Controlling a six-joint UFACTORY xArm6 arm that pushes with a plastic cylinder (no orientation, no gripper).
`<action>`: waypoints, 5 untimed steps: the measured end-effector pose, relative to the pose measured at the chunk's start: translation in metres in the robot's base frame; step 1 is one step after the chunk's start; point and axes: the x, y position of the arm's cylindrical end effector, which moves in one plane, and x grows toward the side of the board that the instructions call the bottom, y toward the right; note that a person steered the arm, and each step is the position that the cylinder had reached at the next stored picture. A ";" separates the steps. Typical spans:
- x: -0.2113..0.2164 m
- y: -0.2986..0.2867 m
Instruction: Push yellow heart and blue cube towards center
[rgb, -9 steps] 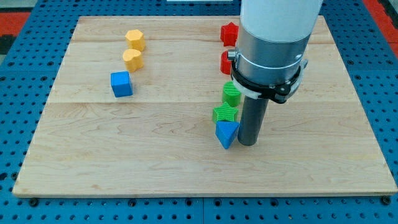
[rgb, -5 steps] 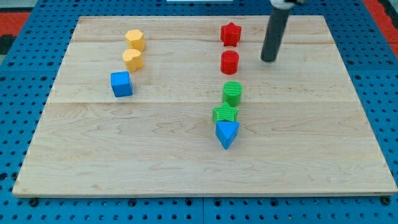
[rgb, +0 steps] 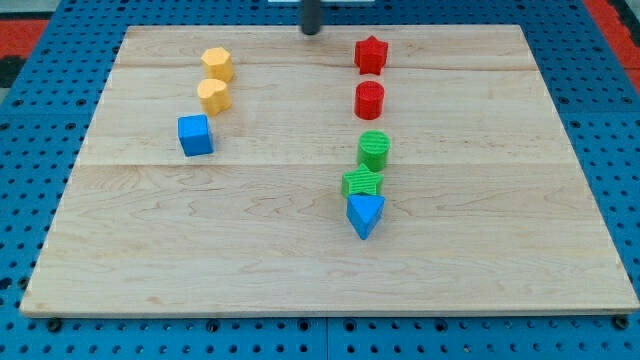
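Our tip (rgb: 312, 31) sits at the bench's (rgb: 500, 290) far edge, well apart from the yellow heart (rgb: 213, 96) and blue cube (rgb: 195, 135); we have no pincer.

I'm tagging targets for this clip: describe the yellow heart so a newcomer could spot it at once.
On the wooden board, look to the view's upper left, where three blocks stand in a short column. The yellow heart is the middle one, below the yellow hexagon and above the blue cube. Its notched, two-lobed top sets it apart.
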 end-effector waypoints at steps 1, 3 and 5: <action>0.042 -0.053; 0.115 -0.144; 0.207 -0.160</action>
